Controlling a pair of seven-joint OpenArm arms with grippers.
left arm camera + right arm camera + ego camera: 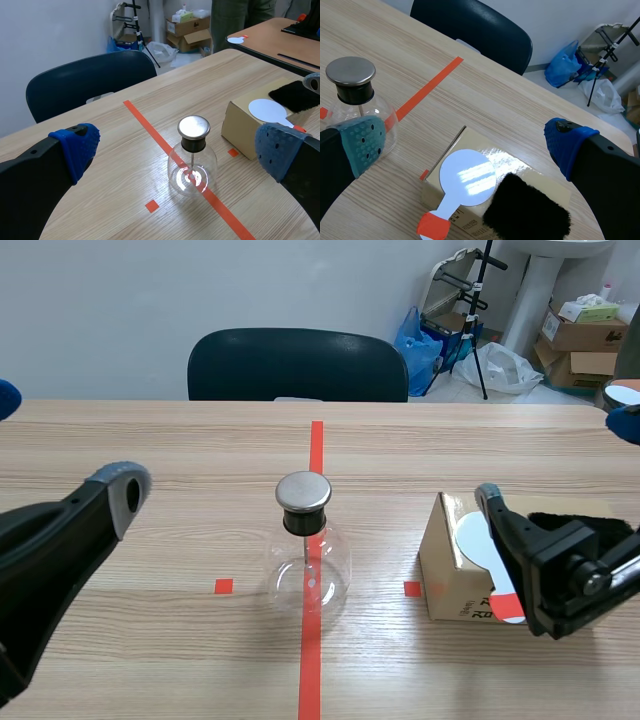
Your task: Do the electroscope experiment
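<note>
I judge nothing is begun: my left gripper (pixel 177 148) and right gripper (pixel 466 145) both stand apart, empty. The electroscope (pixel 192 160) sits at mid-table between my two grippers. The white paddle (pixel 466 177) and black fur (pixel 527 210) lie untouched on the box (pixel 530 167) under my right gripper.

Dark blue chair (pixel 297 365) at the table's (pixel 150 440) far edge. Behind, along the wall: blue bag (pixel 420 340), folded rack (pixel 452 280), white bag (pixel 505 368), stacked cardboard boxes (pixel 580 350).

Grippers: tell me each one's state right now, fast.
Left gripper: open, holding nothing.
Right gripper: open, holding nothing.
</note>
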